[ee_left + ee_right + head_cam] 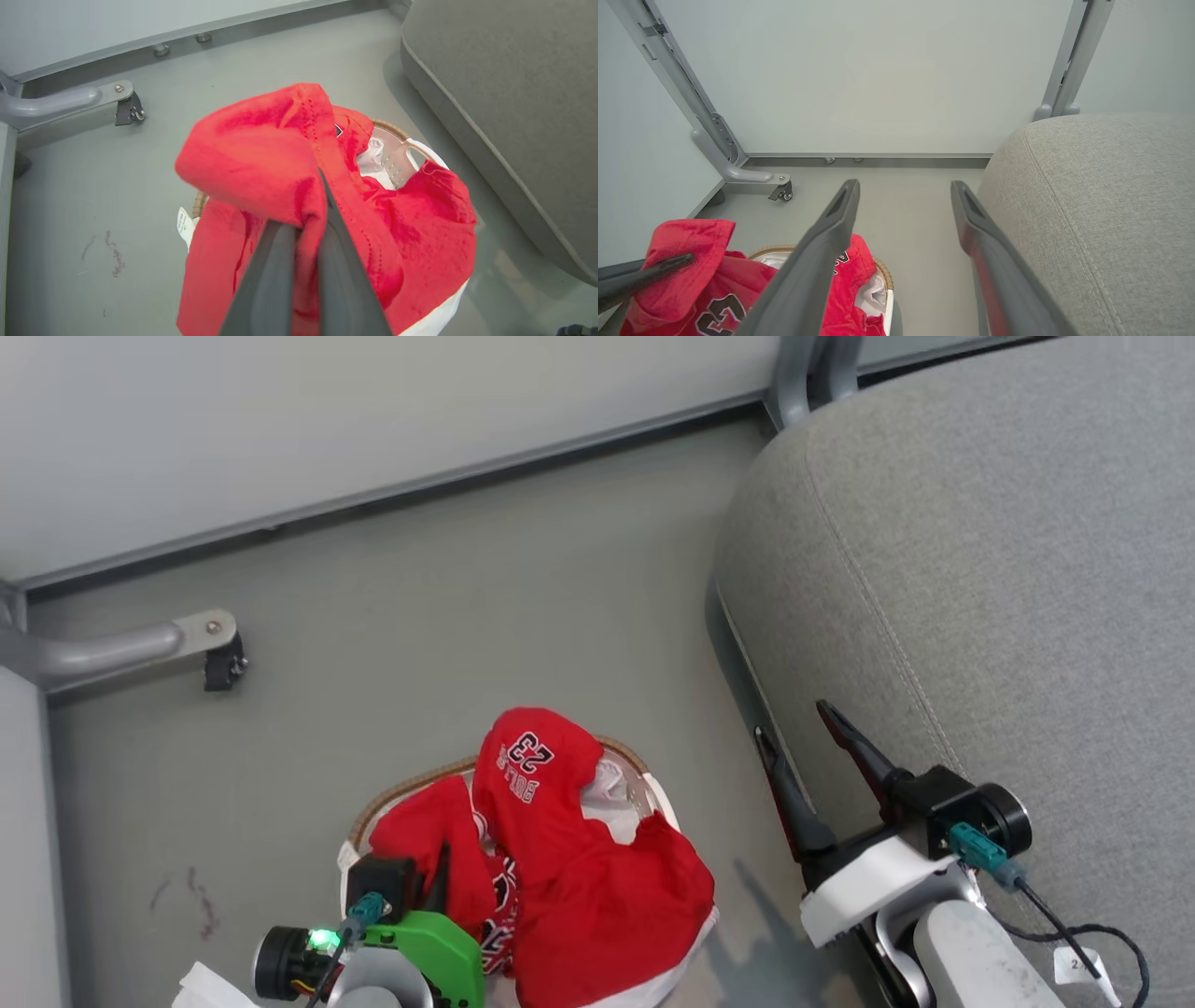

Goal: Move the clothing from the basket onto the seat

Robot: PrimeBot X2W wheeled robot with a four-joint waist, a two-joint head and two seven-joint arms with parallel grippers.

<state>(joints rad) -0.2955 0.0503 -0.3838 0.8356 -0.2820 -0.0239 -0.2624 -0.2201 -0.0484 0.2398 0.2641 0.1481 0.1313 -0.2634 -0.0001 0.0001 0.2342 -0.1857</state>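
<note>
The red clothing (579,877) is heaped over the white basket (411,791) with its brown woven rim; a "23" print faces up. My left gripper (439,870) is shut on a fold of one red garment, held a little above the pile. In the left wrist view the left gripper (308,219) pinches the clothing (261,154), with the basket (405,154) below and the seat (504,84) to the right. My right gripper (803,733) stands open and empty by the grey seat (980,569) front edge. The right wrist view shows the right gripper (904,186) between the clothing (691,284) and the seat (1101,196).
A grey metal frame leg with a black caster (222,663) stands on the grey floor at the left. A pale wall panel (373,411) runs along the back. A second frame post (808,373) rises behind the seat's corner.
</note>
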